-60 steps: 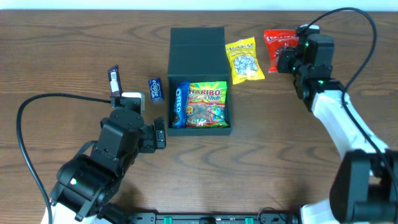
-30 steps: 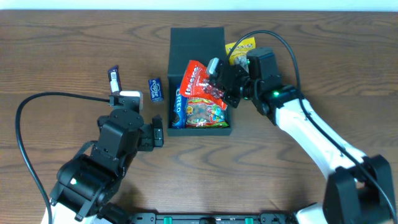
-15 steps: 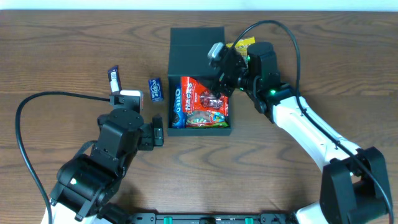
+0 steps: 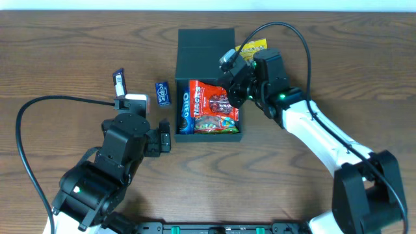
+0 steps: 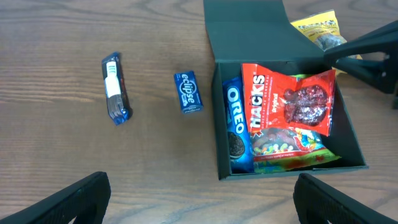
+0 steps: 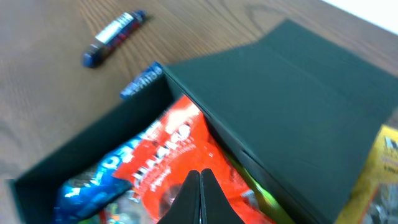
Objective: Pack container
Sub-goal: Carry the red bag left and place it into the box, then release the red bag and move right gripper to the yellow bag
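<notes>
Looking at the table (image 4: 58, 45): the container (image 4: 205, 49) sits at the far middle, lid flap folded flat away from the arms, body open to the top. Inside, an Oreo pack (image 4: 186, 112) stands along the left wall, a red Hacks packet (image 4: 209, 99) lies tilted across the middle, and a colourful candy bag (image 4: 218, 122) lies under it toward the near wall. The right gripper (image 4: 229, 96) hangs over the box's right side, above the red packet. In the right wrist view its fingers (image 6: 193, 196) are pressed together, only a thin seam between them, tips over the red packet (image 6: 165, 158); can't tell if they pinch any of the foil. A yellow packet (image 4: 255, 47) lies on the table just right of the lid, partly hidden behind the right arm. The left gripper (image 4: 166, 138) sits near the box's near-left corner, apart from it, jaws spread wide with nothing between them; the left wrist view shows both fingers (image 5: 71, 199) at the frame's bottom corners. A small blue gum box (image 4: 162, 93) lies just left of the container, and a dark snack bar (image 4: 119, 82) lies further left.
</notes>
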### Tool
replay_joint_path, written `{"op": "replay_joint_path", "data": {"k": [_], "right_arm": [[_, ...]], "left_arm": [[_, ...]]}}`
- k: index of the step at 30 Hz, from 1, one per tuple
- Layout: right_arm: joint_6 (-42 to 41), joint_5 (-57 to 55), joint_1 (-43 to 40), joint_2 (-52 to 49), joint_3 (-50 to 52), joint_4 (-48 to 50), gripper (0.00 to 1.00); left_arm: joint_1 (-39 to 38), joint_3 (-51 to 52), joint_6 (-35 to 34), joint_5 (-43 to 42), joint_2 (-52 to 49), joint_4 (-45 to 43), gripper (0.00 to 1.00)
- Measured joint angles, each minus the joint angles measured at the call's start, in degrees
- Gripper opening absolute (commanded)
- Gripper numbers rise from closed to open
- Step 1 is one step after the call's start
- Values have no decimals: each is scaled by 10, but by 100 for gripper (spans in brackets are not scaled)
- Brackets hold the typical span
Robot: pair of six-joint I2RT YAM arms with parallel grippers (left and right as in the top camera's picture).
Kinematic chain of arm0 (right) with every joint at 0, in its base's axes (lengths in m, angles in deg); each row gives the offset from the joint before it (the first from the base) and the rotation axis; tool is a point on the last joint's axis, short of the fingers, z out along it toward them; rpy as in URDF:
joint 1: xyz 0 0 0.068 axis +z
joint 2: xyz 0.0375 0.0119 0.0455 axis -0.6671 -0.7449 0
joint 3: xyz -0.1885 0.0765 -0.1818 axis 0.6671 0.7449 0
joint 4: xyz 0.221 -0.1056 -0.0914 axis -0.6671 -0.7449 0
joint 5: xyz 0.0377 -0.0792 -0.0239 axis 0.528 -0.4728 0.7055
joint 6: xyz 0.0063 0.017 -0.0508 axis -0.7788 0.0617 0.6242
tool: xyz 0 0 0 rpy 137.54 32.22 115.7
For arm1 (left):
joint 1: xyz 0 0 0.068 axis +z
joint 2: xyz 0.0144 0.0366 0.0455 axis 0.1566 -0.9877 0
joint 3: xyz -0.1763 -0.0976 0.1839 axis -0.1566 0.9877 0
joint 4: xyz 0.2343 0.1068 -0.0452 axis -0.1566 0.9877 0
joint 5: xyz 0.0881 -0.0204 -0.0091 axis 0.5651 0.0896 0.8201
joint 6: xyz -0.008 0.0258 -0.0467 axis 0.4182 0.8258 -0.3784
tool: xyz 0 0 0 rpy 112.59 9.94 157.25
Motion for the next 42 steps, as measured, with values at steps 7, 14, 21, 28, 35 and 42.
{"op": "replay_joint_path", "data": {"k": [7, 14, 21, 28, 35, 42], "right_arm": [[-1, -73, 23, -59, 0, -1, 1], [-1, -113, 31, -114, -1, 6, 1], [-1, -147, 37, -127, -4, 14, 1], [-28, -145, 37, -87, -5, 4, 9], [-33, -133, 35, 90, -37, 52, 25], [-37, -223, 4, 123, -43, 55, 42]], "left_arm": [[0, 0, 0, 0, 0, 0, 95], [0, 0, 0, 0, 0, 0, 95], [0, 0, 0, 0, 0, 0, 95], [0, 0, 0, 0, 0, 0, 95], [0, 0, 0, 0, 0, 0, 95], [0, 0, 0, 0, 0, 0, 95]]}}
